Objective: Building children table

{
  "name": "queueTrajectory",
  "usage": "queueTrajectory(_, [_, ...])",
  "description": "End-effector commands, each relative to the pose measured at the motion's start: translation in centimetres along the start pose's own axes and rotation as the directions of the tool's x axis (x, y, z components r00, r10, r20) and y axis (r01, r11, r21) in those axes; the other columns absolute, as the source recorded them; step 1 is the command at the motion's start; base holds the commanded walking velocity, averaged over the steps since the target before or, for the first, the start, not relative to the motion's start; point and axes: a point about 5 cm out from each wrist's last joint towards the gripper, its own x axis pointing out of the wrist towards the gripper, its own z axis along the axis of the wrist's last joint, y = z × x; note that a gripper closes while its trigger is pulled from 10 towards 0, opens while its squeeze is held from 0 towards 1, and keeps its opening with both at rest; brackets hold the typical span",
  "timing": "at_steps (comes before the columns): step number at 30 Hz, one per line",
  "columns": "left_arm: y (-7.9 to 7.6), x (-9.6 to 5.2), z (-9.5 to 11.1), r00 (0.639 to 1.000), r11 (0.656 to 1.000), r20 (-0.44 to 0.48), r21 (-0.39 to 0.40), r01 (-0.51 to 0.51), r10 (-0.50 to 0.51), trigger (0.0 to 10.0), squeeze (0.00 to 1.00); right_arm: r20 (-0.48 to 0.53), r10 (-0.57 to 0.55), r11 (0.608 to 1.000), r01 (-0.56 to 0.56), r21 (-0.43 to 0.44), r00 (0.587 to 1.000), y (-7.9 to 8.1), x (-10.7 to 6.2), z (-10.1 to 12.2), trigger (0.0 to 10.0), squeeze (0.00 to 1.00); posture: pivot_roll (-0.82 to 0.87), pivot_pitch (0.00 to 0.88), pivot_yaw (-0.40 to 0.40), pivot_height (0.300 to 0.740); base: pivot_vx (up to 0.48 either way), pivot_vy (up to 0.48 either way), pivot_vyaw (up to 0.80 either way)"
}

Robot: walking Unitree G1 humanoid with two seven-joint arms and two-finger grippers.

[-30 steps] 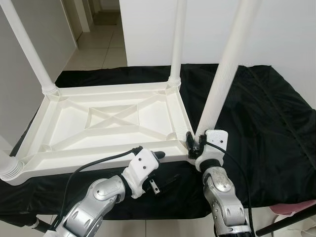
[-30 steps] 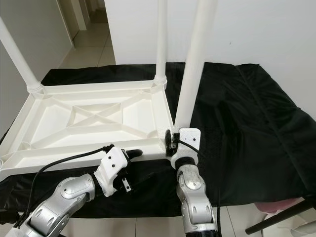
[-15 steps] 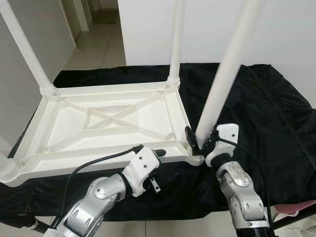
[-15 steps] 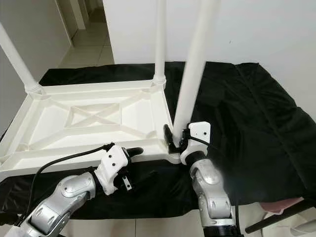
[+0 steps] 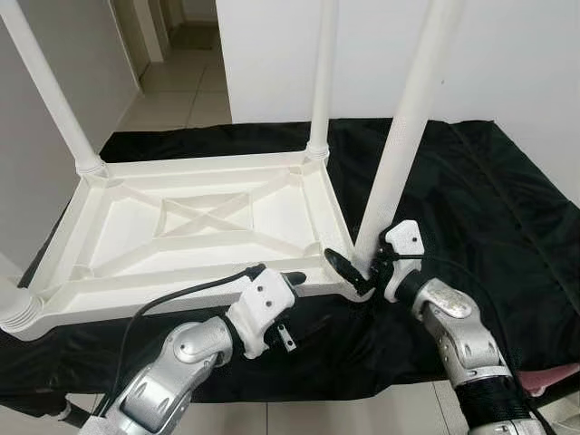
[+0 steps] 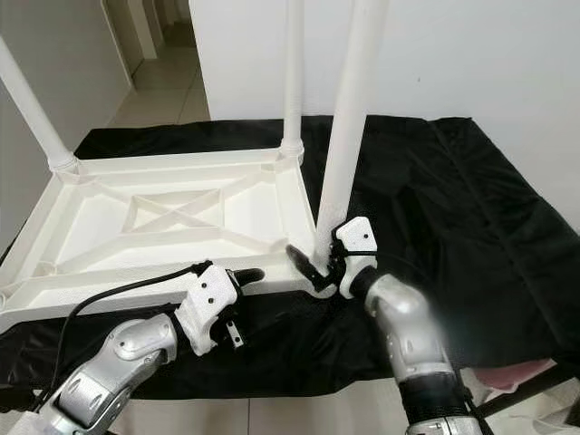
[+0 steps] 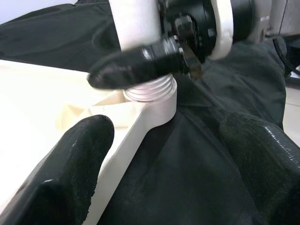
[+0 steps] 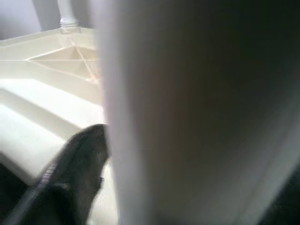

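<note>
I see the white plastic table [image 5: 199,227] lying upside down on a surface covered with a black cloth [image 5: 480,208]. Its legs stick straight up. My right gripper [image 5: 362,265] is at the near right corner of the table, and its two black fingers sit on either side of the white leg [image 5: 403,145] there, low down by the corner socket [image 7: 152,93]. One finger [image 5: 344,268] points across the front of the leg toward the middle of the table. In the right wrist view the leg is a big white blur very close to the camera, with one dark finger beside it, so the gripper looks open around the leg. In the left wrist view I can see screw rings at the bottom of that leg, just above the socket. My left gripper [image 5: 288,308] is at the front edge of the table, a little to the left of that corner. Its fingers are spread apart and hold nothing; one is above the white rim, the other is over the black cloth. A far leg [image 5: 322,72] and a left leg [image 5: 50,91] stand up too, and another leg base [image 5: 16,308] is at the near left corner. Behind is a white wall [image 5: 507,54] and a tiled floor [image 5: 181,86].
</note>
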Motion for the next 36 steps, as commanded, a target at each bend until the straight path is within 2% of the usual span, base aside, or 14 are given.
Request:
queueTrajectory(1, [-0.3, 0.1, -0.2, 0.998, 0.998, -0.008, 0.014, 0.057, -0.057, 10.0, 0.00, -0.022, 0.041, 0.999, -0.042, -0.018, 0.999, -0.1, 0.0, -0.3, 0.0, 0.00, -0.05, 0.015, 0.045, 0.740, 0.000, 0.000, 0.00])
queueTrajectory(8, [-0.2, 0.1, -0.2, 0.999, 0.999, -0.007, 0.017, 0.051, -0.051, 10.0, 0.00, -0.021, 0.049, 0.999, -0.049, 0.004, 0.999, -0.6, -0.6, -0.5, 0.0, 0.00, -0.05, 0.023, 0.042, 0.740, 0.000, 0.000, 0.00])
queueTrajectory(9, [-0.2, 0.0, -0.2, 0.999, 0.999, -0.008, 0.015, 0.051, -0.051, 10.0, 0.00, -0.015, 0.041, 0.999, -0.041, 0.016, 0.999, -0.7, -0.7, -0.4, 2.0, 0.00, -0.05, 0.023, 0.042, 0.740, 0.000, 0.000, 0.00])
queueTrajectory(10, [-0.2, 0.0, -0.2, 0.999, 0.999, -0.008, 0.015, 0.051, -0.051, 10.0, 0.00, -0.015, 0.041, 0.999, -0.041, 0.016, 0.999, -0.7, -0.7, -0.4, 2.0, 0.00, -0.05, 0.023, 0.042, 0.740, 0.000, 0.000, 0.00])
queueTrajectory(11, [-0.2, 0.0, -0.2, 0.999, 0.999, -0.008, 0.014, 0.051, -0.051, 10.0, 0.00, -0.011, 0.033, 0.999, -0.033, 0.020, 0.999, -0.7, -0.8, -0.3, 5.0, 0.00, -0.05, 0.022, 0.040, 0.740, 0.000, 0.000, 0.00])
queueTrajectory(12, [-0.3, 0.0, -0.2, 0.999, 0.998, -0.010, 0.015, 0.053, -0.053, 10.0, 0.00, -0.006, 0.026, 0.999, -0.026, 0.033, 1.000, -0.6, -0.8, -0.3, 10.0, 0.00, -0.05, 0.022, 0.040, 0.740, 0.000, 0.000, 0.00])
queueTrajectory(16, [-0.4, 0.0, -0.2, 0.998, 0.998, -0.011, 0.018, 0.057, -0.057, 10.0, 0.00, 0.029, 0.004, 0.999, -0.005, 0.053, 1.000, -0.2, -1.0, 0.1, 10.0, 0.00, -0.05, 0.026, 0.034, 0.740, 0.000, 0.000, 0.00])
queueTrajectory(19, [-0.2, -0.1, -0.2, 0.999, 0.999, -0.011, 0.017, 0.045, -0.045, 10.0, 0.00, 0.047, -0.125, 0.986, 0.119, 0.115, 0.991, -0.2, -1.3, 0.6, 10.0, 0.00, -0.04, 0.035, 0.031, 0.740, 0.000, 0.000, 0.00])
queueTrajectory(23, [-0.2, -0.2, -0.3, 0.999, 0.999, -0.013, 0.011, 0.040, -0.039, 10.0, 0.00, 0.027, -0.189, 0.975, 0.185, 0.120, 0.982, -0.1, -1.4, 0.5, 10.0, 0.00, -0.05, 0.036, 0.036, 0.740, 0.000, 0.000, 0.00])
queueTrajectory(25, [-0.3, -0.2, -0.4, 0.999, 0.999, -0.015, 0.003, 0.037, -0.037, 10.0, 0.00, 0.014, -0.285, 0.954, 0.282, 0.104, 0.958, 0.3, -1.5, 0.3, 10.0, 0.00, -0.05, 0.036, 0.036, 0.740, 0.000, 0.000, 0.00])
queueTrajectory(31, [-0.2, 0.0, -0.3, 0.999, 0.999, -0.009, 0.014, 0.033, -0.033, 10.0, 0.00, -0.010, -0.372, 0.915, 0.368, 0.165, 0.928, 2.0, -1.3, -0.1, 10.0, 0.00, -0.05, 0.037, 0.035, 0.740, 0.000, 0.000, 0.00])
queueTrajectory(33, [0.0, 0.0, -0.3, 0.999, 0.999, -0.009, 0.017, 0.031, -0.031, 10.0, 0.00, -0.027, -0.416, 0.892, 0.414, 0.180, 0.909, 2.5, -1.3, -0.2, 10.0, 0.00, -0.05, 0.037, 0.036, 0.740, 0.000, 0.000, 0.00])
queueTrajectory(35, [0.1, -0.1, -0.2, 0.999, 0.999, -0.011, 0.015, 0.031, -0.031, 10.0, 0.00, -0.045, -0.509, 0.838, 0.507, 0.205, 0.860, 3.5, -1.4, -0.3, 10.0, 0.00, -0.05, 0.041, 0.042, 0.740, 0.000, 0.000, 0.00])
queueTrajectory(36, [0.1, -0.1, -0.2, 0.999, 0.999, -0.011, 0.015, 0.031, -0.031, 10.0, 0.00, -0.045, -0.509, 0.838, 0.507, 0.205, 0.860, 3.5, -1.4, -0.3, 10.0, 0.00, -0.05, 0.041, 0.042, 0.740, 0.000, 0.000, 0.00])
